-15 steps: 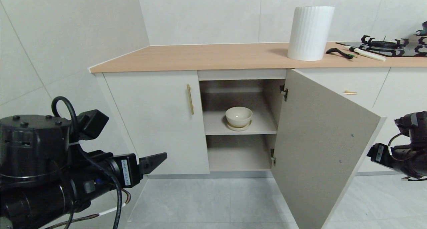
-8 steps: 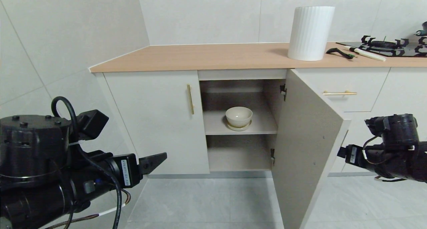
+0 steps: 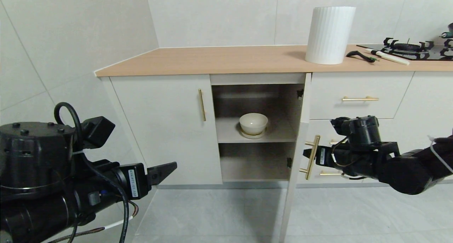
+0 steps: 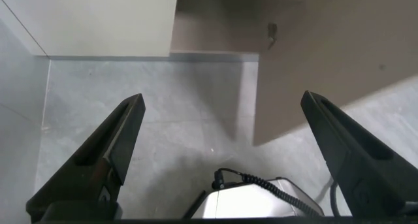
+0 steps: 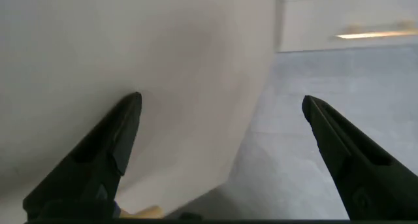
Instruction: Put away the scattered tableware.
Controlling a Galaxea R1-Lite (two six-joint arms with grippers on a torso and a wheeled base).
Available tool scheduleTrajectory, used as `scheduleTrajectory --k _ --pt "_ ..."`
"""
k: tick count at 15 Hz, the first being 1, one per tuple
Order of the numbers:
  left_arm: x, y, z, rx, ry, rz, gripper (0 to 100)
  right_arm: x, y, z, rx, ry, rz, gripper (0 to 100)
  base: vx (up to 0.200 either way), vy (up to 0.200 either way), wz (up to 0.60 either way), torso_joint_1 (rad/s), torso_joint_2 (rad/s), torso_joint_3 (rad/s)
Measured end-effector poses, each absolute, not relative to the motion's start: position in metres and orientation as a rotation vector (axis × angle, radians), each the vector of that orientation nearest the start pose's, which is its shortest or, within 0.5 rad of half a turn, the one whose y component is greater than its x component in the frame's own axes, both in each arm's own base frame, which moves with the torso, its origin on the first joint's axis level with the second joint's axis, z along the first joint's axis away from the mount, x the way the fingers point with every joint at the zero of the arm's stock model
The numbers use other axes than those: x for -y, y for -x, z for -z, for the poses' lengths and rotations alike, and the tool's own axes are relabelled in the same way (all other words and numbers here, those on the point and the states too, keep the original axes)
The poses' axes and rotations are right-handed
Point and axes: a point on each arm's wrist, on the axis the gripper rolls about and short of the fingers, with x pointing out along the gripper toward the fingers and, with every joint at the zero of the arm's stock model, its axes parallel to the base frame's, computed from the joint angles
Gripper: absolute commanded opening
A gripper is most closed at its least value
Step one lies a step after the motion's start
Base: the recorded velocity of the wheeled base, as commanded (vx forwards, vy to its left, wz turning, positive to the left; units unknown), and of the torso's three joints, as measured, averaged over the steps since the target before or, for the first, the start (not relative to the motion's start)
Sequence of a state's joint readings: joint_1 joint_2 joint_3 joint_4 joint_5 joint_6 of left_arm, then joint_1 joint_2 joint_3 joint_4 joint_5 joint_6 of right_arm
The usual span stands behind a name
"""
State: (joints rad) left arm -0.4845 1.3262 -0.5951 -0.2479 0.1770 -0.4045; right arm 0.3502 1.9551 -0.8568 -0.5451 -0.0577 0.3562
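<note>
A cream bowl [image 3: 253,123] sits on a small plate [image 3: 253,134] on the middle shelf of the open cabinet [image 3: 254,129]. The cabinet door [image 3: 298,154] stands about edge-on to me, its gold handle [image 3: 311,157] facing right. My right gripper [image 3: 307,153] is at that handle, open, and the outer face of the door [image 5: 130,48] lies right before the right gripper [image 5: 221,101]. My left gripper [image 3: 165,171] hangs low at the left, away from the cabinet. That left gripper [image 4: 222,100] is open over the floor with nothing in it, the door [image 4: 326,61] ahead.
On the wooden counter [image 3: 219,60] stand a tall white ribbed container [image 3: 330,34], a black-handled tool [image 3: 359,55], a white utensil [image 3: 386,56] and a gas hob [image 3: 410,48]. Drawers with gold handles [image 3: 360,99] lie right of the cabinet. Grey floor tiles [image 3: 219,214] stretch below.
My right arm has swept left with the cabinet door, which swung from wide open to about edge-on, uncovering the drawers behind it. The left arm and the bowl have kept still.
</note>
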Motion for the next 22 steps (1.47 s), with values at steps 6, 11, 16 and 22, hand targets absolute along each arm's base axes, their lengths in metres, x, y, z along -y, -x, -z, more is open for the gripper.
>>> scheduleTrajectory --k 6,11,16,22 --pt "0.088 -0.176 -0.186 -0.497 0.237 0.203 100 -0.145 -0.349 -0.089 -0.602 -0.263 -0.32 100 0.0 0.0 0.0 0.0 0.0 0.0" --pt "0.088 -0.176 -0.186 -0.502 0.232 0.203 100 -0.156 -0.356 -0.081 -0.599 -0.287 -0.331 100 0.0 0.0 0.0 0.0 0.0 0.0" --pt "0.088 -0.176 -0.185 -0.506 0.229 0.204 100 -0.158 -0.357 -0.076 -0.611 -0.288 -0.329 100 0.2 0.0 0.0 -0.001 0.0 0.002" --pt "0.089 -0.176 -0.185 -0.506 0.229 0.205 100 -0.166 -0.357 -0.075 -0.597 -0.328 -0.343 100 0.033 0.0 0.0 0.003 0.0 -0.001"
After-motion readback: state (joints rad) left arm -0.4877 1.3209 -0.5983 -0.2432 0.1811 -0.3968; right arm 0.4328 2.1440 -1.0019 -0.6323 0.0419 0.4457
